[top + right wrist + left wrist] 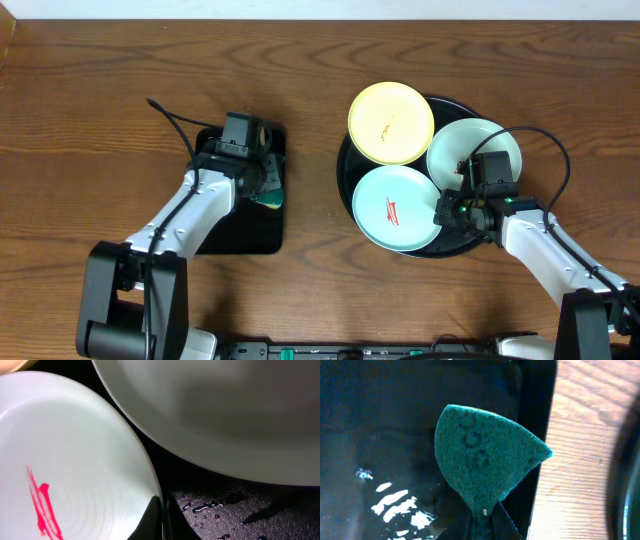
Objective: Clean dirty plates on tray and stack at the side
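Note:
The round black tray (pixel 348 166) holds three plates: a pale yellow plate (pixel 390 122) with an orange smear at the back, a mint plate (pixel 395 207) with a red smear at the front, and a whitish plate (pixel 470 145) at the right. My right gripper (pixel 447 207) is shut on the right rim of the mint plate (pixel 75 460); its fingers (pixel 161 520) pinch the edge. My left gripper (pixel 262 180) is shut on a green sponge (pixel 482 460) over the rectangular black tray (pixel 240 225).
The rectangular tray (pixel 380 435) is wet, with glints of water. Drops of water lie on the round tray's floor (pixel 225 510). The whitish plate (pixel 225 410) lies beside the mint one. Bare wood table (pixel 100 90) lies left and behind.

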Available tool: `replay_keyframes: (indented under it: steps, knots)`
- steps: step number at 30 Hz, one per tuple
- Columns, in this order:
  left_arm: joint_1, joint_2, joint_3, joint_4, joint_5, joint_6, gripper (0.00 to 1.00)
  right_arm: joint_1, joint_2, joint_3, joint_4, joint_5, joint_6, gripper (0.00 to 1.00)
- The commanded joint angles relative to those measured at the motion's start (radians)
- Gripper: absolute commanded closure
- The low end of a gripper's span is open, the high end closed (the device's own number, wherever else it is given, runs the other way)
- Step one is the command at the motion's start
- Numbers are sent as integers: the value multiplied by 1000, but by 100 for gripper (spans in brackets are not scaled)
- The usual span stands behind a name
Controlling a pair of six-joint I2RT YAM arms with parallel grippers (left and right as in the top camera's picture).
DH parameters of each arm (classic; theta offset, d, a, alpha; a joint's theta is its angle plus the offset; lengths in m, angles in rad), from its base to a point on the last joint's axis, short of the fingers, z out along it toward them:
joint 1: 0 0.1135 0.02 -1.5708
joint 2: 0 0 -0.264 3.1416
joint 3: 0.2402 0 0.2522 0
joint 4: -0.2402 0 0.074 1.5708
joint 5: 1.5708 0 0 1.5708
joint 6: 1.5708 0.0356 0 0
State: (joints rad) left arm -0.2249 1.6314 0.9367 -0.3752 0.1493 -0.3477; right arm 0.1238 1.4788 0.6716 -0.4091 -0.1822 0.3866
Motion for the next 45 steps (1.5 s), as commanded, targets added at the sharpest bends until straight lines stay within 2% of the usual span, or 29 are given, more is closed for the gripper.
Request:
replay_keyframes:
  steps: [1,8,45]
  knots:
    - [-17,5,23,28,0,-33,93,9,3,-7,1,24,10,99]
    - [-24,9,23,64,0,-77,93,9,3,-7,-3,24,10,99]
    - [-50,10,23,89,110,-76,92,9,3,-7,-14,24,9,99]
